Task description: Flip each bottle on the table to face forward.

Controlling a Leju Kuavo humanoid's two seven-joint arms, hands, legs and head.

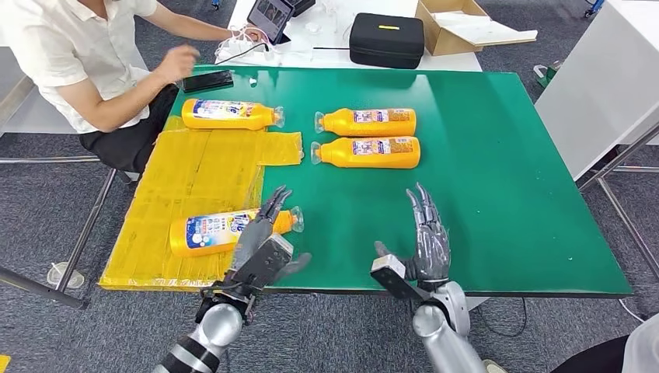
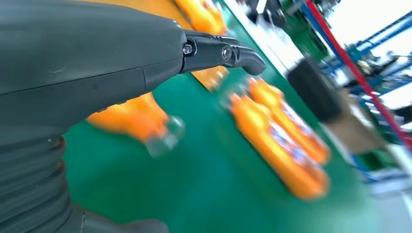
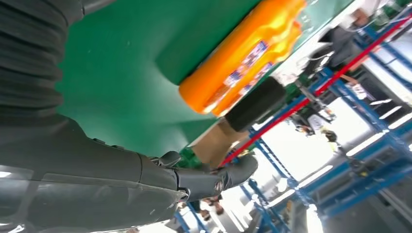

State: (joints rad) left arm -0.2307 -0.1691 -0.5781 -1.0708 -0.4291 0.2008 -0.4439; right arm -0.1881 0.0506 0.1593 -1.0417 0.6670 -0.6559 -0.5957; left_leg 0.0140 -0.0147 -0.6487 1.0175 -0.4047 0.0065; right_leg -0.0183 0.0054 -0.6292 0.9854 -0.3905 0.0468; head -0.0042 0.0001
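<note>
From my station I see four orange bottles lying on their sides on the green surface (image 1: 497, 194), each with its long axis running across the surface from left to right. At far left, the near-left bottle (image 1: 221, 231) lies on the yellow sheet (image 1: 186, 179), its clear cap pointing right and its blue-and-white label turned up. The left robot hand (image 1: 260, 245) hovers over this bottle's cap end with its fingers spread apart and nothing in them; I cannot tell whether the fingertips touch the bottle. Farther back, the far-left bottle (image 1: 231, 114) sits at the far edge of the yellow sheet, cap also pointing right, label up. A person (image 1: 85, 62) in a white shirt sits at the far left corner, one hand above a dark phone (image 1: 207, 81). Moving right, the two middle bottles lie parallel, just beside each other: the farther one (image 1: 367, 122) and the nearer one (image 1: 367, 152), both with caps pointing left and labels showing. In the left wrist view this pair (image 2: 279, 136) appears blurred. The right robot hand (image 1: 426, 233) is raised above the near edge of the surface, fingers extended and apart, holding nothing, well apart from the middle bottles. Beyond the surface stand a black case (image 1: 386, 39) and an open cardboard box (image 1: 458, 27).
</note>
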